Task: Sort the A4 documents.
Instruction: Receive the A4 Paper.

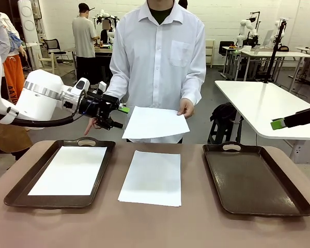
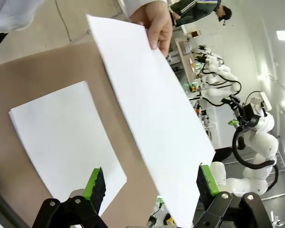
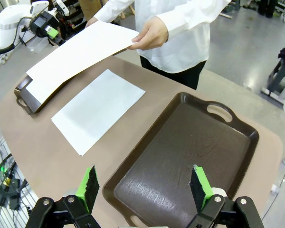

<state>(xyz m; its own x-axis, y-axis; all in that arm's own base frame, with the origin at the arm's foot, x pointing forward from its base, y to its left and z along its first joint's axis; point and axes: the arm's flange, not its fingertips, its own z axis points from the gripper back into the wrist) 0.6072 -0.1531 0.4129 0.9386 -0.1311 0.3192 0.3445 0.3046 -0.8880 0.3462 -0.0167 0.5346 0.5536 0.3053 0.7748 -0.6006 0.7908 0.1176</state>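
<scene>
A brown surface [image 1: 196, 227] is viewed from the robot's side, and a person in a white shirt is seen standing at its far edge. Two dark brown handled trays are set on it, well apart: the left tray [image 1: 28, 178] and the right tray [image 1: 253, 181].

Three white sheets can be made out. The tray sheet [image 1: 70, 170] is laid flat inside the left tray. The middle sheet [image 1: 151, 178] is laid flat on the bare surface between the trays and touches neither. The held sheet [image 1: 154, 123] is held in the air above the far edge of the surface, roughly level. It is pinched near its right corner by the person's hand [image 1: 186, 107].

The left gripper [image 1: 119, 117] is raised off the surface just beside the held sheet's left edge, with its jaws spread apart. In the left wrist view, the sheet's near corner is seen between the green pads [image 2: 92, 183], closer to one than to the other. Whether paper and pad touch cannot be told.

The right gripper [image 3: 145, 187] is seen in the air over the near end of the right tray, with its jaws spread wide apart. In the front view it is seen at the right edge, well above the surface.
</scene>
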